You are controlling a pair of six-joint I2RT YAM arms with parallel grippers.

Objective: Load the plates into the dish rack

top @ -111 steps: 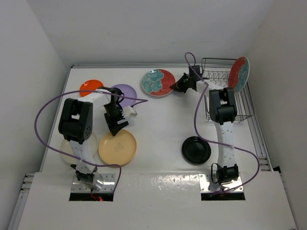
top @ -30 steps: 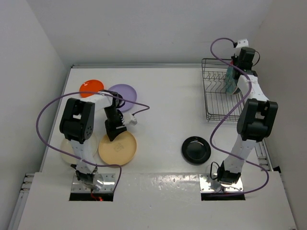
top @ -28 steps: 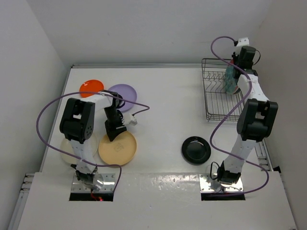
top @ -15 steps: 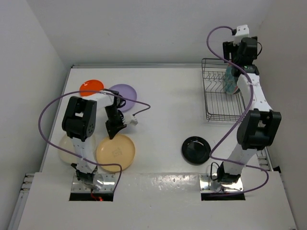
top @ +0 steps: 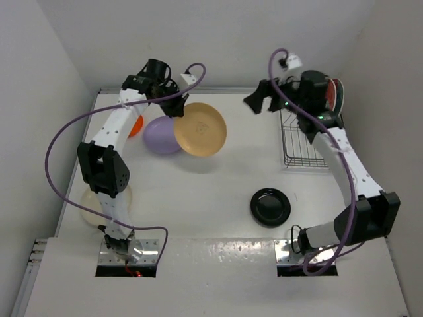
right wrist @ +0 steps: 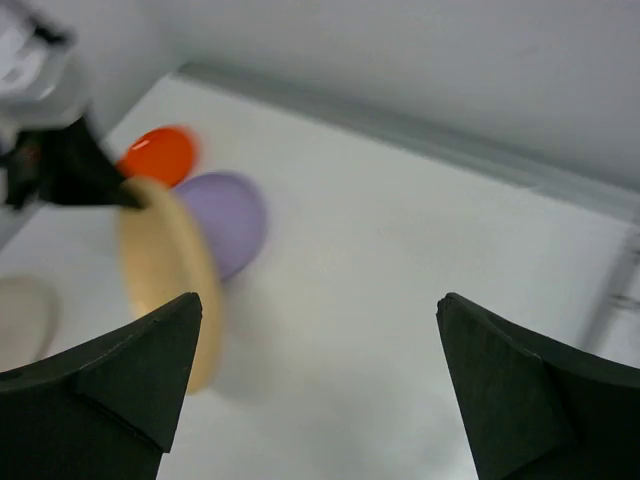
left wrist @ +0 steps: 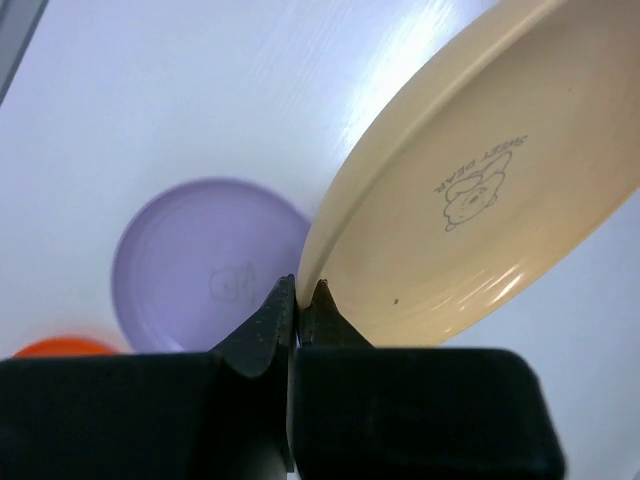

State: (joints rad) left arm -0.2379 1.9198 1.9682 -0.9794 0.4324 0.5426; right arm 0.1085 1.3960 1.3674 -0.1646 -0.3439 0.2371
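Pinching the far-left rim of the pale yellow plate (left wrist: 470, 200) with the left gripper (left wrist: 298, 295), fingers closed tight on the edge. Holding that plate up off the table (top: 225, 172), steeply tilted, the face with a small printed mark turned toward the left wrist camera. Seen from above over the far-left part of the table, overlapping the lavender plate (top: 158, 135) lying flat below and to its left. Just left of the lavender plate, showing only a sliver past the left arm, the small orange plate (top: 136, 125), flat on the table. At the near left, partly hidden behind the left arm's lower links, the cream-white plate (top: 86, 203). Lying alone toward the near right, on the near side of the rack and apart from it, the small black plate (top: 269, 206).

Hovering in the air with the right gripper (right wrist: 318, 300) spread wide and holding nothing, seen from above just left of the rack's far end, facing left across the table toward the held plate. Standing along the right edge of the table, the dish rack (top: 301, 142), dark wire. Standing on edge at its far right end, partly behind the right arm, the red plates (top: 334, 98). Cannot tell which slots.
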